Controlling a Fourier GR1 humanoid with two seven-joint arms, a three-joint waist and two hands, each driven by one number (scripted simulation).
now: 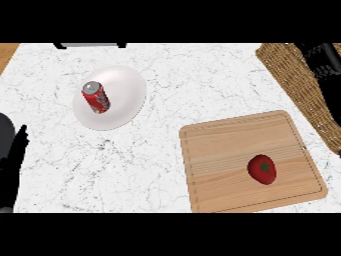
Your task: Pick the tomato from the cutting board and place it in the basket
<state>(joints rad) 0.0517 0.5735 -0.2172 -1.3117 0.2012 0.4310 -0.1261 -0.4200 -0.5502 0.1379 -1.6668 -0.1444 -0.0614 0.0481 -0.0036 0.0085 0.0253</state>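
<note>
Listing what lies under my eyes on the white marbled counter: one small red tomato with a green star-shaped stem cap, resting on the pale wooden cutting board with a grooved border, toward the board's right and lower part, its long axis running roughly up and down the view, touched by nothing. One brown woven wicker basket, at the counter's upper right, just beyond the board's far right corner; only part of it shows. One white round plate, upper left of the board and well apart from it, carrying a red drink can with a silver top standing upright. My right hand, black, shows at the view's right edge over the basket, with the grey forearm running down the edge beside the board; whether its fingers are spread or curled I cannot tell. My left hand rests at the lower left, fingers straight and pointing up the view, holding nothing, far across the counter from the tomato. By my judgement the right hand is the nearer: the tomato lies down the view and to its left, so the reach must come back from the basket toward the board.
</note>
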